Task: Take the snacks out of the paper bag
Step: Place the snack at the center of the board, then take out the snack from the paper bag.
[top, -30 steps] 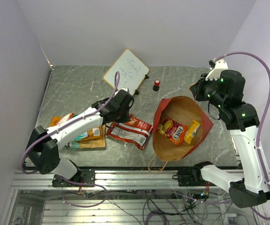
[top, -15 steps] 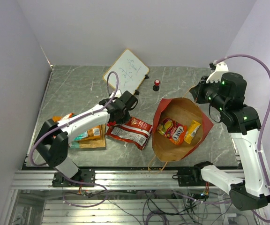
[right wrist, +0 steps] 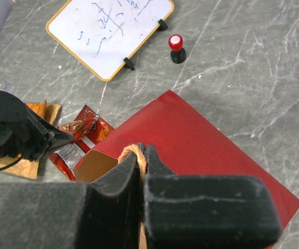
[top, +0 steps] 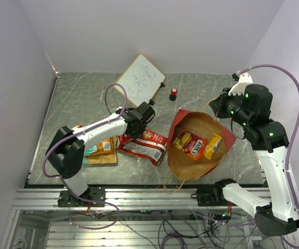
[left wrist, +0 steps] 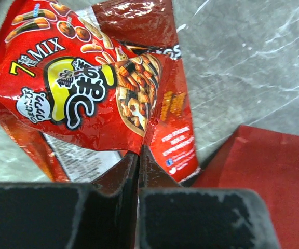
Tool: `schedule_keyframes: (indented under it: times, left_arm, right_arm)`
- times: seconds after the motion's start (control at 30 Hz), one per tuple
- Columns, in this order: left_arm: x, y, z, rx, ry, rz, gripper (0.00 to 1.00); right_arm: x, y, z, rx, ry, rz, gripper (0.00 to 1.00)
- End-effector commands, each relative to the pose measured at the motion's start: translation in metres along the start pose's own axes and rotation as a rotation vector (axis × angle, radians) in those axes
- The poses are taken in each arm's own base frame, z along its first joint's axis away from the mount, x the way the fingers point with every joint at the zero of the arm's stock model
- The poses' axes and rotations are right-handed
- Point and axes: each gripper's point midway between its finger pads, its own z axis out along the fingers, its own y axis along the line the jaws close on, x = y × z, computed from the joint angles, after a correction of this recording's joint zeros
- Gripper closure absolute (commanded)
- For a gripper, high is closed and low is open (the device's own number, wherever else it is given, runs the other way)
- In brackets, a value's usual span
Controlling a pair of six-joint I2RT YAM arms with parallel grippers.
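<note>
**Jaws clamped on both sides, two packets left in the bag**

Jaws pressed together, the left gripper [left wrist: 139, 154] appears to pinch the corner of a red packet [left wrist: 82, 88], which is held up over another red one that lies on the table [top: 82, 98] just left of the paper bag [top: 181, 162]. The right gripper [right wrist: 141, 155] has its jaws closed on the bag's twisted handle [right wrist: 131, 152] at the far rim, holding the mouth open.

Further left, orange and tan packets [top: 102, 149] lie in a small pile outside the bag. Inside, a red-and-yellow packet [top: 191, 144] and a yellow packet [top: 213, 146] lie side by side, so the job looks somewhat past halfway.

The bag's mouth gapes upward, tilted toward the arms. Its opening stretches longest from near left to far right. The lower red packet's long axis runs left to right, slanting nearer at its right end.
</note>
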Motion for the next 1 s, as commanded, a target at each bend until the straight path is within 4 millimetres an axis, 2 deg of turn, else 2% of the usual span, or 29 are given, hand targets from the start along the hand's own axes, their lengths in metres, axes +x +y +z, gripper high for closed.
schedule_keyframes:
  times: [0.0,0.03,0.13,0.23,0.33,0.4,0.57,0.67,0.73,0.77,0.83,0.97]
  left_arm:
    - [-0.002,-0.022,-0.001,0.070,0.019,-0.182,0.80]
    - [0.002,-0.024,-0.002,0.082,0.042,-0.201,0.73]
    - [0.011,-0.030,-0.016,0.145,0.129,-0.266,0.37]
    - [0.012,-0.048,-0.050,0.296,0.219,-0.300,0.02]
    - [-0.001,-0.068,-0.099,0.492,0.227,-0.217,0.01]
    - [-0.010,-0.063,-0.123,0.550,0.190,-0.087,0.01]
    - [-0.025,-0.025,-0.147,0.594,0.118,0.090,0.01]
    - [-0.026,-0.008,-0.161,0.695,0.135,0.059,0.01]
    - [-0.021,-0.005,-0.167,0.819,0.161,0.038,0.04]
    - [-0.022,-0.019,-0.187,0.956,0.163,0.031,0.05]
    - [-0.019,-0.031,-0.208,1.074,0.167,0.083,0.04]
    - [0.006,-0.067,-0.237,1.158,0.104,0.473,0.09]
  right_arm:
    - [-0.001,0.002,-0.004,-0.010,-0.024,0.019,1.00]
    - [-0.001,0.002,-0.004,-0.008,-0.023,0.020,1.00]
    - [0.001,0.001,-0.005,-0.003,-0.020,0.027,1.00]
    - [0.003,0.002,-0.004,-0.010,-0.020,0.036,1.00]
    - [0.005,0.003,-0.003,-0.014,-0.012,0.045,1.00]
    - [0.006,0.004,-0.001,-0.019,-0.011,0.051,1.00]
    - [0.006,0.007,0.002,-0.034,-0.008,0.059,1.00]
    - [0.005,0.010,0.005,-0.050,-0.005,0.067,1.00]
    - [0.004,0.012,0.006,-0.062,-0.006,0.070,1.00]
    - [0.003,0.013,0.007,-0.066,-0.009,0.068,1.00]
    - [0.001,0.013,0.009,-0.066,-0.015,0.062,1.00]
    - [-0.002,0.013,0.011,-0.067,-0.013,0.044,1.00]
